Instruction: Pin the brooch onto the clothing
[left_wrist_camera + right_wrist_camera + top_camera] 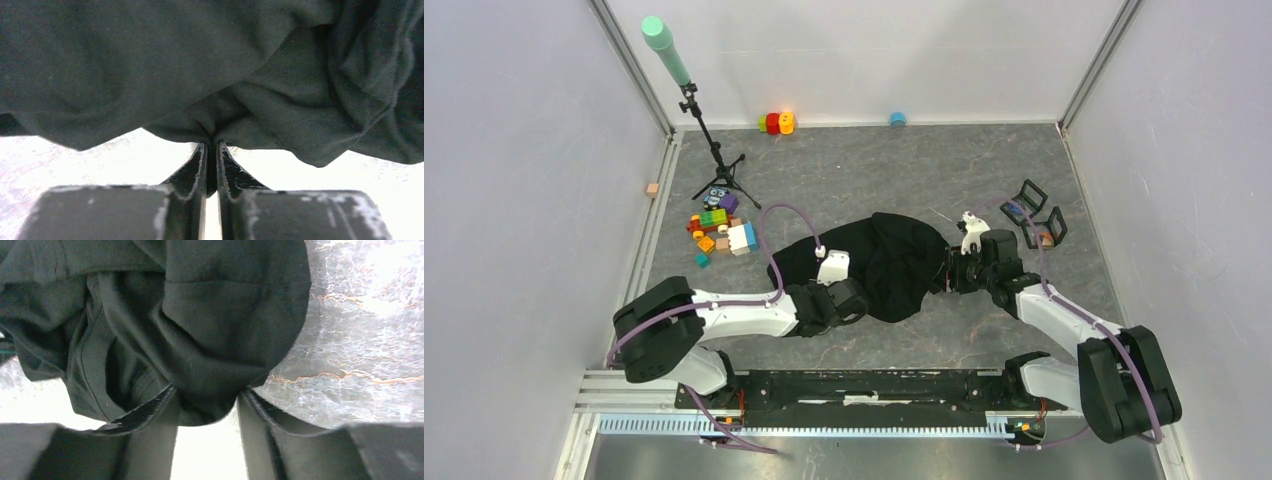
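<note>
Left gripper (211,144) is pinched almost closed on a fold of the black shirt (904,262), which lies crumpled mid-table (874,170) between both arms. Right gripper (209,389) has jaws apart around a bulge of shirt, with no clear clamp.

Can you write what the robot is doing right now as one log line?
left claw: pinching clothing edge | right claw: open around a fold | clothing: crumpled on table

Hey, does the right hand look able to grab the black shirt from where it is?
Probably yes: a fold of the black shirt sits between the open jaws of the right hand, with nothing blocking it.
</note>
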Controlling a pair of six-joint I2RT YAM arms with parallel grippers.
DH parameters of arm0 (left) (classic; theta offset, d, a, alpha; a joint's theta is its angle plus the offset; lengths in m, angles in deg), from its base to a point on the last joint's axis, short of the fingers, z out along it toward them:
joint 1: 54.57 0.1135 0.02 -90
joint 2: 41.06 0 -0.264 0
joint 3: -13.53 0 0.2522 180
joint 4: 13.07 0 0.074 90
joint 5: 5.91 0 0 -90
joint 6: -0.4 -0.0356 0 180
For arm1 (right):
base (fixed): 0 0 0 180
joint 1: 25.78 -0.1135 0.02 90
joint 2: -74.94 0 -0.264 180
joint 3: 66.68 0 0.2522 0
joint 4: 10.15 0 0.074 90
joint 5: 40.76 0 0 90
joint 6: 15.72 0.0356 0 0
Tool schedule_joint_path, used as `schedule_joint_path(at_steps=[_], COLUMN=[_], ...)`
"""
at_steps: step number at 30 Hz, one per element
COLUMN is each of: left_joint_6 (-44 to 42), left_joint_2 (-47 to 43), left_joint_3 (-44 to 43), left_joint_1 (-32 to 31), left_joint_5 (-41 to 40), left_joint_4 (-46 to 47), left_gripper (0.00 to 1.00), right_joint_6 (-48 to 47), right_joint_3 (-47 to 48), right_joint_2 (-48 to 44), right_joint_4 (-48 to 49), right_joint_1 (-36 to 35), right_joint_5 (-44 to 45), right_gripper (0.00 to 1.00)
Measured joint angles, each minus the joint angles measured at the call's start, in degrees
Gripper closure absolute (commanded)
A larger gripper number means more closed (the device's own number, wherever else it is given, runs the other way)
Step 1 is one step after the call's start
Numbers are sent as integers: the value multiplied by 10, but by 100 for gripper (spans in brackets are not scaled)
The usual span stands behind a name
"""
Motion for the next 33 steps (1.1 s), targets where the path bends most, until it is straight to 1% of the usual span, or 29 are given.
schedule_joint_path(at_steps=[1,2,3,4,7,10,11,15,17,18,20,24,28,33], left_joint_6=[3,5,5,5,-2,-32,-44,-117,-160,-182,-219,-288,-334,-362], left_joint_2=[1,1,1,-1,-26,-81,-102,-200,-240,-251,-261,-258,-259,-263], left_joint_3=[-3,-8,-14,-19,-57,-132,-160,-293,-374,-417,-496,-646,-746,-827], left_joint_1=[0,0,0,0,9,44,61,166,215,229,239,240,240,240], left_joint_5=[-1,-4,-10,-15,-29,-41,-45,-59,-70,-76,-87,-100,-99,-77], left_joint_4=[-5,-20,-41,-56,-123,-182,-195,-228,-237,-243,-253,-269,-289,-313], left_gripper=[96,98,98,98,98,98,98,98,98,98,98,98,98,98], right_joint_6=[-1,-1,2,1,0,-9,-12,-36,-48,-55,-67,-95,-115,-130], right_joint_3=[0,0,2,6,37,107,131,285,355,390,452,564,621,688], right_joint_2=[7,15,21,25,28,26,24,6,-7,-14,-29,-66,-105,-141], right_joint_4=[6,10,12,11,-5,-41,-53,-117,-138,-145,-158,-164,-160,-157], right_joint_1=[0,0,-1,-1,-1,-1,-1,-1,-1,-1,-1,-1,-1,-1], right_joint_5=[0,1,3,6,26,63,75,140,164,174,186,191,179,142], right_gripper=[77,89,99,100,100,100,100,100,100,100,100,100,100,100])
